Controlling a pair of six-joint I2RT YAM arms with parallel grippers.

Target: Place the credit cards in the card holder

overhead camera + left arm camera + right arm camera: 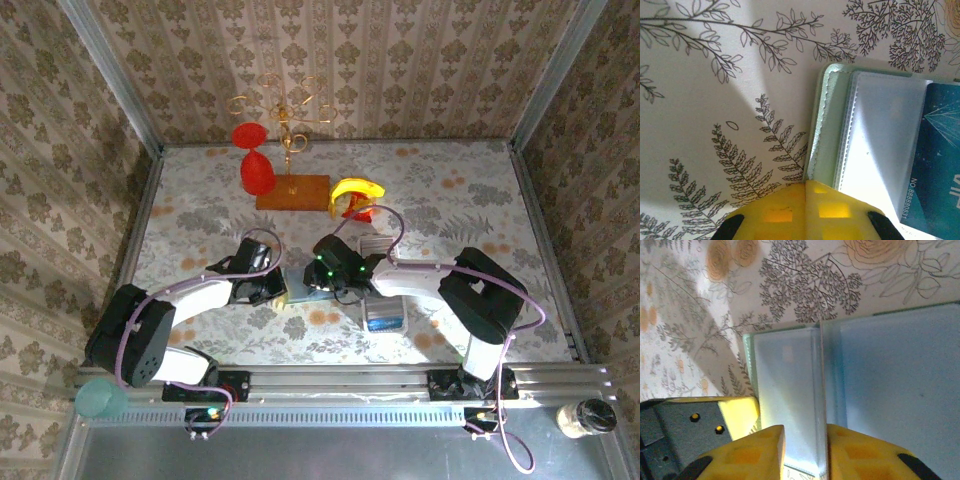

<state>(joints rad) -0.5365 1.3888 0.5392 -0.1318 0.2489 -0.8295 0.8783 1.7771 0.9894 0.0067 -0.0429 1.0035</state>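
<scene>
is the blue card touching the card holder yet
Touching: the left wrist view shows the blue card lying flat on the inside of the open card holder, overlapping it.

On the blue credit card [940, 165] you can read a small print running sideways: "NO" and then digits starting 8888. The last digits are unclear.

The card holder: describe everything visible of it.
The card holder is a sage-green soft wallet with a stitched edge, lying open and flat on the floral tablecloth. Inside are clear plastic sleeves; a blue card shows at their right. The left pincer's closed yellow tips meet one corner; whether they pinch it is unclear. One thin leaf stands on edge between the right pincer's parted fingers.
</scene>
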